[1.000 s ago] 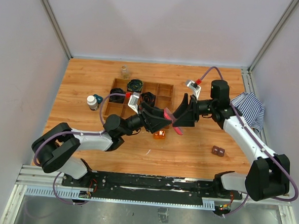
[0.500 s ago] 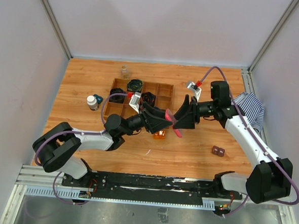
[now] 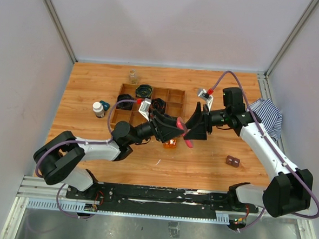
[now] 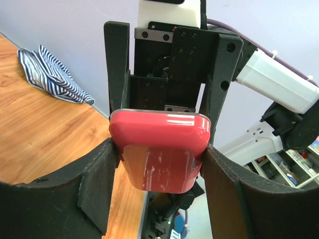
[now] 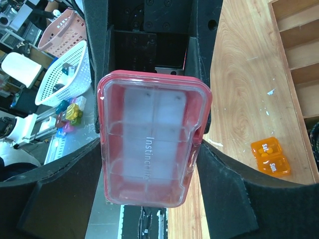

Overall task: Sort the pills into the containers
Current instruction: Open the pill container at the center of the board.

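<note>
The flat pink box (image 3: pixel 188 140) hangs in mid-air over the table's middle, between both arms. My left gripper (image 3: pixel 175 127) is shut on one end; its pads (image 4: pixel 112 164) press the box (image 4: pixel 159 164) from both sides. My right gripper (image 3: pixel 196 126) faces it from the other end, and its fingers (image 5: pixel 207 164) are open around both long edges of the box (image 5: pixel 149 149), whose clear lid shows empty compartments. The clear vial (image 3: pixel 133 76) stands at the back. The white bottle stands left of the tray. No pills can be made out.
A wooden compartment tray (image 3: pixel 174 96) with black coils sits behind the grippers. An orange block (image 3: pixel 170 143) lies on the table just below the box, also in the right wrist view (image 5: pixel 269 157). A striped cloth (image 3: pixel 267 115) lies at the right edge, a small brown item (image 3: pixel 233 161) front right.
The right arm has edged slightly left toward the left gripper, and the box between them has barely shifted. The left arm stays put.
</note>
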You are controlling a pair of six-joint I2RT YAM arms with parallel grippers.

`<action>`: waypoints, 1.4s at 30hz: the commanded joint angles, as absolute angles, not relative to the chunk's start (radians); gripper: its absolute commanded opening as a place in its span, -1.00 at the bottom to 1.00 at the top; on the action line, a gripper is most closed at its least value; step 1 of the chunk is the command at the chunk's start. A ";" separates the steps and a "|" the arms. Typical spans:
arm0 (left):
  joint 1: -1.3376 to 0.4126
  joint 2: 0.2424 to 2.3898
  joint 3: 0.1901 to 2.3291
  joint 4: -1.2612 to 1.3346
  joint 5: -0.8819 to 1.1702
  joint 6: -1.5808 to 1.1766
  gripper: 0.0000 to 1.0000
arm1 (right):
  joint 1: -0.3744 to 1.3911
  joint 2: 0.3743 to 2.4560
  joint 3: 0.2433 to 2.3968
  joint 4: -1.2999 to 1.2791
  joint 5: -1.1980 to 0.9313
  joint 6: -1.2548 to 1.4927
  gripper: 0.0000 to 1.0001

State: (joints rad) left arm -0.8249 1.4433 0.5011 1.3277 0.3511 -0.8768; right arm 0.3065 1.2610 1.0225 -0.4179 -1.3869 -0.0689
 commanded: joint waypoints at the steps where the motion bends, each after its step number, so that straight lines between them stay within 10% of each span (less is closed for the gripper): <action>1: -0.811 1.406 0.523 1.339 0.262 -0.878 -1.00 | 0.335 1.254 1.051 -0.459 -1.390 -0.121 0.46; 6: -0.811 1.395 0.528 1.310 0.258 -0.861 -0.99 | 0.334 1.254 1.052 -0.460 -1.376 -0.115 0.32; 11: -0.814 1.396 0.527 1.332 0.264 -0.863 -0.99 | 0.334 1.258 1.047 -0.422 -1.404 -0.064 -0.48; 15: -0.815 1.407 0.511 1.407 0.245 -0.909 -0.75 | 0.333 1.261 1.008 -0.285 -1.452 0.064 -0.73; 27: -0.852 1.436 0.499 1.533 0.164 -0.931 0.07 | 0.334 1.262 0.970 -0.163 -1.462 0.172 -0.83; 42: -0.888 1.397 0.505 1.480 0.067 -0.861 0.45 | 0.335 1.260 0.967 -0.160 -1.459 0.172 -0.84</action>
State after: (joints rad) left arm -0.8841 1.4338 0.4835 1.4048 0.1307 -0.8852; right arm 0.3084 1.2625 0.9840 -0.1543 -1.4315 0.1730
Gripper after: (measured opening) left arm 0.717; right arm 0.688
